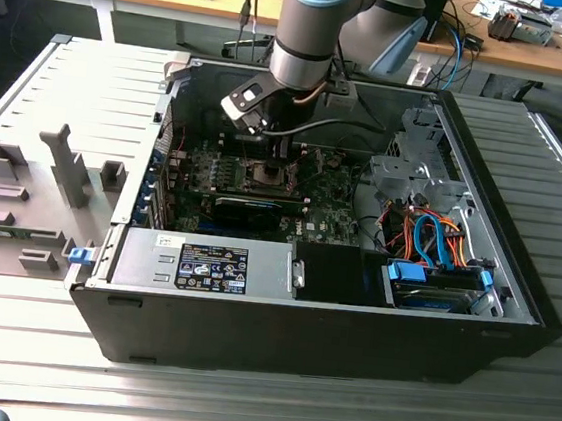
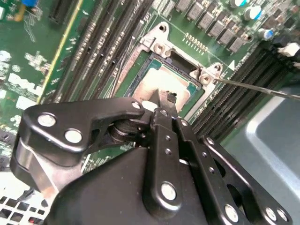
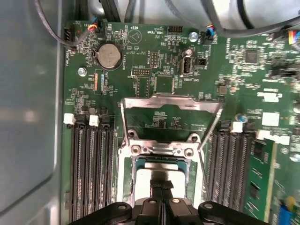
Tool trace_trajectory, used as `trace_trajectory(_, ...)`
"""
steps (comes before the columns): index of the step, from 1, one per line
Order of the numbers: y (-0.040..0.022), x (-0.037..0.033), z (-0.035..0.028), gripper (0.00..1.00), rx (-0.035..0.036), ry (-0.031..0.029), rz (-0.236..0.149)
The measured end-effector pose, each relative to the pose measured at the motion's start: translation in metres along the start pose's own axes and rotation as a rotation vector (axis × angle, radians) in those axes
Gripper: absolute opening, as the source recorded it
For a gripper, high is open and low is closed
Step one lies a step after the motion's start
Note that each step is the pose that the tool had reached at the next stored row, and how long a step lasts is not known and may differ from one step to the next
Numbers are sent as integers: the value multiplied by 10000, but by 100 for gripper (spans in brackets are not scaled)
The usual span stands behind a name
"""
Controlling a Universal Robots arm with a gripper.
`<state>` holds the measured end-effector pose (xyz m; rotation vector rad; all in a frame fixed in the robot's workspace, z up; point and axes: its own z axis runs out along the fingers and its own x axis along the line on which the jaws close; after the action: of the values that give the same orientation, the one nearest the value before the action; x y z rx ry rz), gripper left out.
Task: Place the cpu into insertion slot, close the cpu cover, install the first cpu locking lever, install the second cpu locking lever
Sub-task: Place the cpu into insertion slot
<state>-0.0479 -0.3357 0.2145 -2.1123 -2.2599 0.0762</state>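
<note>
Little wording is plain enough to read. In the exterior view, a black-and-white label (image 1: 212, 268) of small print sits on the silver box (image 1: 140, 256) at the case's near edge. In the first wrist view, the green board (image 3: 154, 84) bears tiny white lettering and a triangle sign (image 3: 134, 36) beside the coin battery (image 3: 108, 56).

Memory slots (image 3: 91, 168) flank insertion slot (image 3: 159, 161) closely both sides; open cpu cover (image 3: 171, 104) blocks one end.
</note>
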Motion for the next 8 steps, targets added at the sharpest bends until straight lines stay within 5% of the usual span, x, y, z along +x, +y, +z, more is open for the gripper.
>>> trace_trajectory(3,-7,0,-94,11,1,-1,1)
trace_trajectory(5,-18,0,-250,11,1,-2,1)
trace_trajectory(8,-26,0,-370,11,1,-1,1)
